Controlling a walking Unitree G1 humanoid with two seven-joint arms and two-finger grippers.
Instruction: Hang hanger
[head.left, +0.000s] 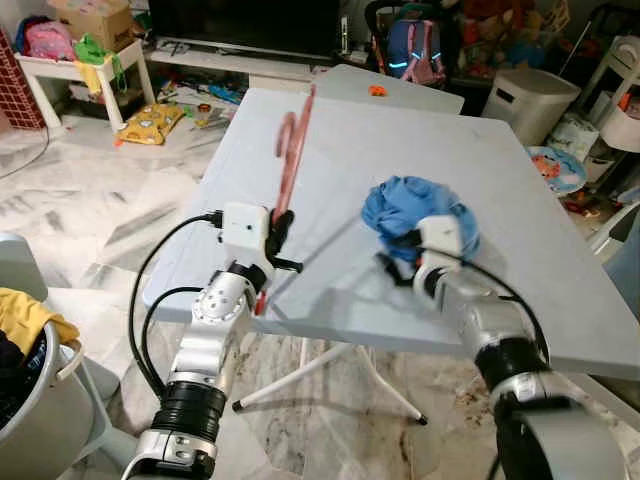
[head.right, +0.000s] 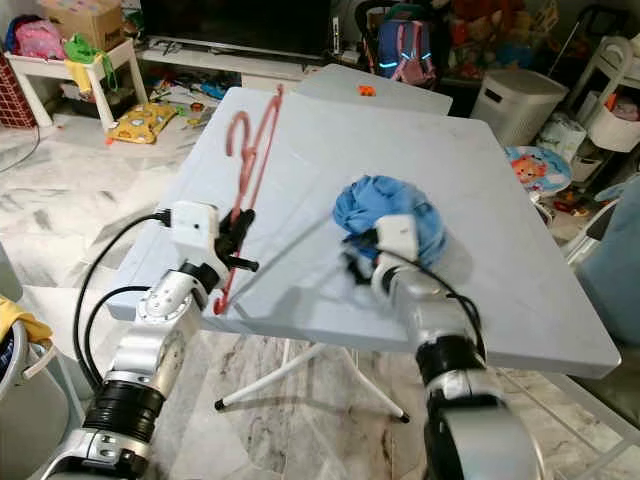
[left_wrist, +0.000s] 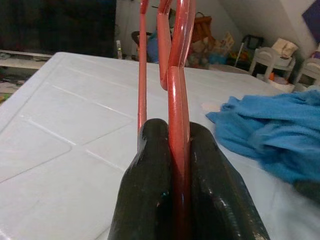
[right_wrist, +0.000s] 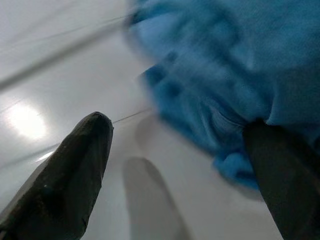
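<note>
Left gripper (left_wrist: 177, 165): raised at table's near edge, fingers clamped on red hanger (head.right: 250, 150), held upright above the top. Right gripper (right_wrist: 175, 150): fingers spread, low against crumpled blue cloth (head.left: 415, 215). Grey folding table (head.left: 520, 200) on marble floor (head.left: 90, 220); toy clutter behind. Hanger's hook blurred

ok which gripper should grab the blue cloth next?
Right. The right gripper is open, right beside the blue cloth on the table. The left gripper is shut on the red hanger.
</note>
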